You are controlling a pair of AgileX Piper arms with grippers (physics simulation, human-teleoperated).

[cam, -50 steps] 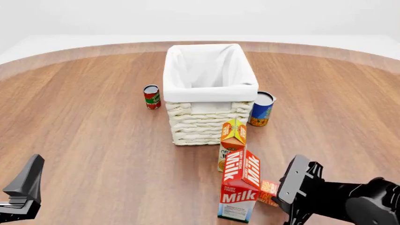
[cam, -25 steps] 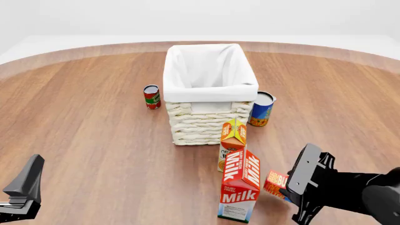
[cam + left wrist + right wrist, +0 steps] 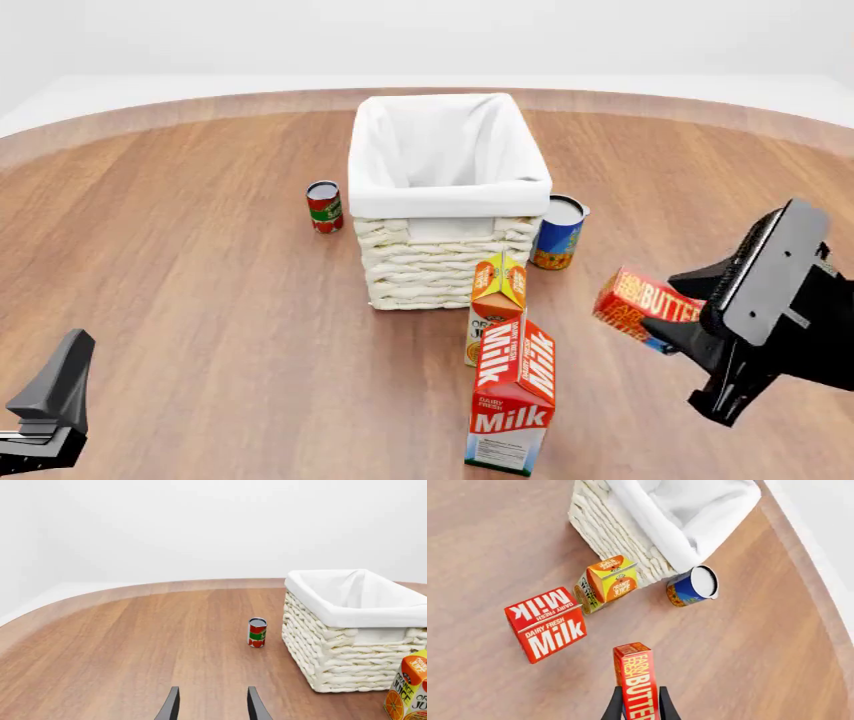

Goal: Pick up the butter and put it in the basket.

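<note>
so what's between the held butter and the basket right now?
Front view: the orange juice carton stands low between butter and basket; the blue can sits by the basket's right corner.

Basket (image 3: 447, 262): cream-white woven wicker, white cloth lining over the rim.
Butter (image 3: 646, 305): red-orange box, yellow lettering, blue at one corner.
Milk carton (image 3: 513, 400): red with white "Milk" lettering, white lower panel.
Juice carton (image 3: 497, 300): orange and yellow, green touches, orange-slice print.
Small can (image 3: 324, 206): red with a green band, grey lid.
Larger can (image 3: 558, 233): blue with orange-yellow print, pale top.
Table (image 3: 187, 260): warm brown wood grain.
Both grippers, left (image 3: 212, 706) and right (image 3: 694, 325): black.
</note>
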